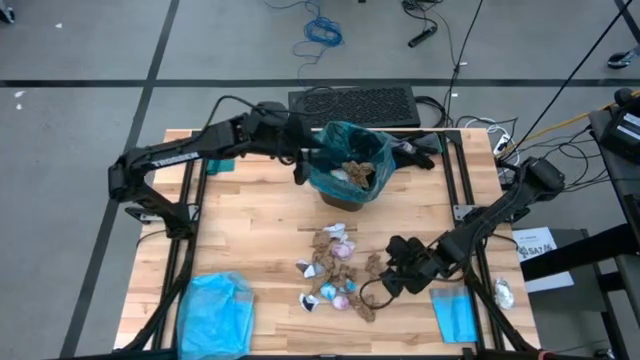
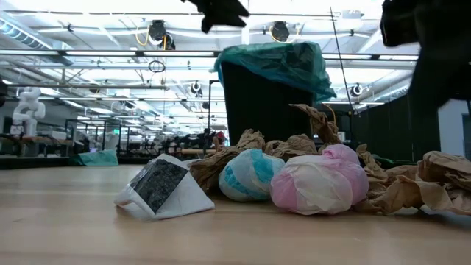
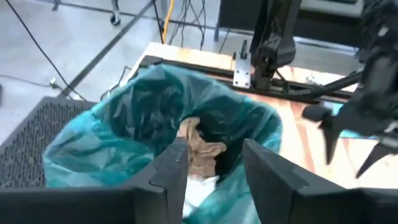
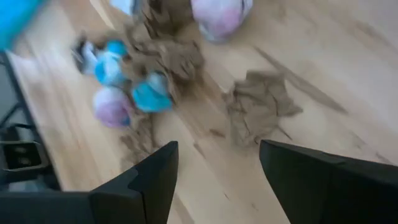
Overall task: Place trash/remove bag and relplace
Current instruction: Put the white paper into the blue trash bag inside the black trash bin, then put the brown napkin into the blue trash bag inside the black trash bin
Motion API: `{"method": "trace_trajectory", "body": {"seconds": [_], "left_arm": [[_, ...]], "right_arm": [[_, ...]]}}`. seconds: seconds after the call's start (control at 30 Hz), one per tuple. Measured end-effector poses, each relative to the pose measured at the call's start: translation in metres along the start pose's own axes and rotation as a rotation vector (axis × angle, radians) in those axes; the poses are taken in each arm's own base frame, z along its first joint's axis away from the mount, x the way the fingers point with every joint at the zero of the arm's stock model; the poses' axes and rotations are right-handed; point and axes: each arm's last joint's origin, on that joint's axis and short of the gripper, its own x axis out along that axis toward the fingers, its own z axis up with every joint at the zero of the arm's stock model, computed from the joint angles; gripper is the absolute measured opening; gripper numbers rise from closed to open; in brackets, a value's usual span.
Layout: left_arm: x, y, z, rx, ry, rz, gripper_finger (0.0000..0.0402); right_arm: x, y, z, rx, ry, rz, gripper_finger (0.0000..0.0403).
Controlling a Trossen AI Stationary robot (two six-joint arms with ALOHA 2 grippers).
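Note:
A small black bin point(image 2: 265, 103) lined with the teal-green bag point(image 1: 345, 150) stands at the table's far middle, and brown and white trash point(image 3: 200, 152) lies inside it. My left gripper point(image 3: 211, 171) hovers open over the bag's rim on the bin's left side, with nothing between its fingers. More trash point(image 1: 335, 265), brown paper with pink, white and pale blue wads, lies on the table nearer the front. My right gripper point(image 4: 217, 168) hangs open just above the table at the pile's right side, slanting down toward a brown scrap point(image 4: 258, 109).
A pale blue plastic bag point(image 1: 215, 310) lies at the front left corner and a flat blue piece point(image 1: 455, 315) at the front right. A white wad point(image 1: 503, 293) sits by the right frame rail. A black mat point(image 1: 355, 105) lies beyond the far edge.

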Motion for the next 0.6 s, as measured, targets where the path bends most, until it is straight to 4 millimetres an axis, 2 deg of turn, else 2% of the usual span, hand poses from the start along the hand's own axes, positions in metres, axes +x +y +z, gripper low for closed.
{"method": "trace_trajectory", "body": {"seconds": [0.2,0.33,0.5,0.6], "left_arm": [[-0.023,-0.017,0.002,-0.043,0.027,-0.025,0.0165],[-0.043,-0.041,-0.004,-0.068,0.104,-0.079,0.0165],[-0.058,-0.072,-0.015,-0.064,0.191,-0.041,0.0165],[-0.067,-0.086,-0.021,-0.066,0.234,-0.014,0.0166]], "right_arm": [[0.026,-0.002,-0.004,0.034,0.012,-0.077,0.0224],[0.045,-0.004,0.002,0.062,-0.029,-0.12,0.0224],[0.068,-0.015,0.008,0.104,-0.024,-0.219,0.0222],[0.078,-0.018,0.01,0.144,-0.014,-0.253,0.0195]]}}
